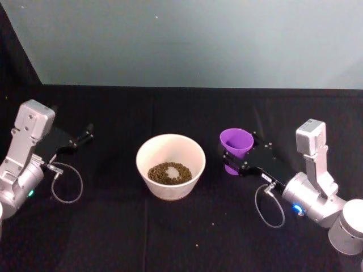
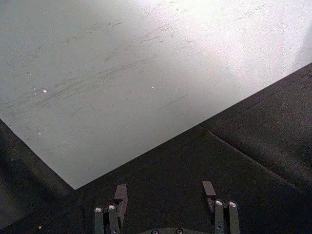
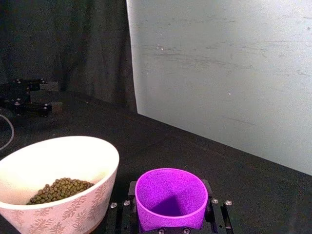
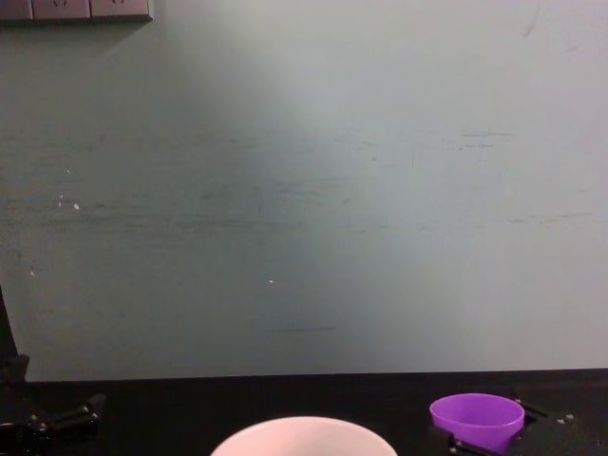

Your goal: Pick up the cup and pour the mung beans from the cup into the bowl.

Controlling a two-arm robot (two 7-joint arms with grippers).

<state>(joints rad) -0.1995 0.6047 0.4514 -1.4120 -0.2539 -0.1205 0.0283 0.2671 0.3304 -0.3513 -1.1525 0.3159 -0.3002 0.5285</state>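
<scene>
Right arm reaching in from the right side, wrist low, right pincer [image 1: 238, 160] closed around the upright cup [image 1: 235, 143], left arm parked at the left edge, left pincer [image 2: 165, 192] with fingers spread apart, holding nothing

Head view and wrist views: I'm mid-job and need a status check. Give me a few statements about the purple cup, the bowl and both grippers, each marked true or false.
1. The small purple plastic cup is empty. True.
2. The mung beans lie in the wide white bowl. True.
3. The left gripper holds the cup. False: it is open with nothing between its fingers, off to the bowl's left, and the right gripper is closed on the cup.
4. The cup is upside down over the bowl. False: its mouth faces up and it sits to the right of the bowl.
5. The bowl has tipped onto its side. False: it stands upright on the black table.
</scene>
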